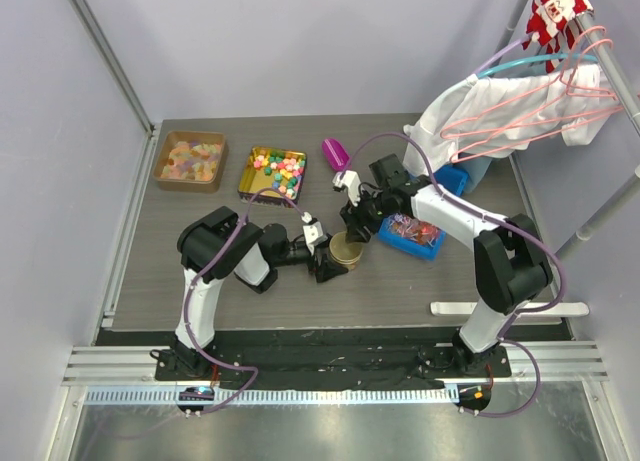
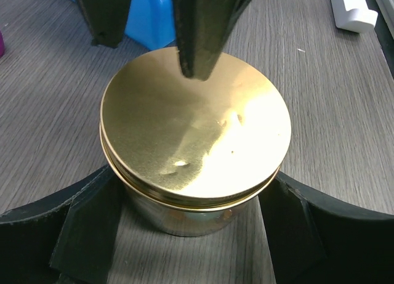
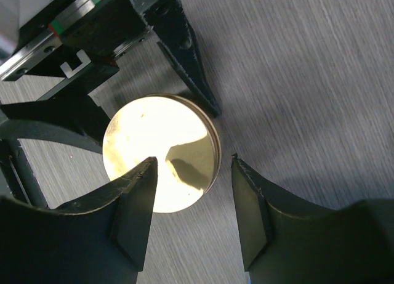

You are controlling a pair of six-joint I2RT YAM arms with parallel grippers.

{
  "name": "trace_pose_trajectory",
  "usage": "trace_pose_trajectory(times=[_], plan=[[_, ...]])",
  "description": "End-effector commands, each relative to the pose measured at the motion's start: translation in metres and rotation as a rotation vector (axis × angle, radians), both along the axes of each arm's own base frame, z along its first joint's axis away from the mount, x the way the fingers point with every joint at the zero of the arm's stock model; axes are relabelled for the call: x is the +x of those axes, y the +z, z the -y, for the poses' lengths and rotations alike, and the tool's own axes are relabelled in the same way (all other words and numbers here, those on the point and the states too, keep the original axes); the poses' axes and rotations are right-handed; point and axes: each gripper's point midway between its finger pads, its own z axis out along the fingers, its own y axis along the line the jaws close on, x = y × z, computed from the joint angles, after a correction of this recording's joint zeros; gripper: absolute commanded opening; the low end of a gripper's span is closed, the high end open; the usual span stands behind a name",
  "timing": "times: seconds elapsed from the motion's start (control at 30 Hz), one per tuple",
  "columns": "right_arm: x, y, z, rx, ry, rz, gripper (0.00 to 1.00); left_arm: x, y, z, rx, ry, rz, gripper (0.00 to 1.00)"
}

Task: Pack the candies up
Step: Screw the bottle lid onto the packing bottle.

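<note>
My arms' dark wood-grain table [image 1: 150, 271] carries a brown tray [image 1: 160, 167] of candies [image 1: 192, 161] at the upper left. A gold tray [image 1: 246, 183] of bright sweets sits just right of it, and a purple piece [image 1: 335, 153] lies further right. At the centre stands a round gold tin [image 1: 346, 249] with its lid resting on top, a blue tray [image 1: 430, 247] just to its right, a blue box [image 1: 452, 179] above that, and a white bar [image 1: 510, 307] at the lower right.
</note>
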Motion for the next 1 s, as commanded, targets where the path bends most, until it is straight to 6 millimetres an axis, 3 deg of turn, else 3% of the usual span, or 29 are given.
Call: trace_pose_trajectory(times=[0.0, 0.1, 0.3, 0.6, 0.97], plan=[[0.010, 0.014, -0.010, 0.040, 0.004, 0.012, 0.55, -0.001, 0.024, 0.009, -0.088, -0.036, 0.116, 0.81], [0.011, 0.011, -0.010, 0.036, 0.006, 0.011, 0.48, -0.001, 0.024, 0.010, -0.089, -0.036, 0.116, 0.79], [0.011, 0.005, -0.009, 0.021, 0.007, 0.005, 0.45, 0.000, 0.023, 0.009, -0.088, -0.027, 0.112, 0.78], [0.000, 0.000, 0.002, -0.013, 0.009, -0.005, 0.26, 0.004, 0.023, 0.009, -0.088, -0.012, 0.105, 0.79], [-0.030, -0.013, 0.023, -0.086, 0.023, -0.062, 0.23, 0.006, 0.022, 0.009, -0.085, 0.002, 0.095, 0.78]])
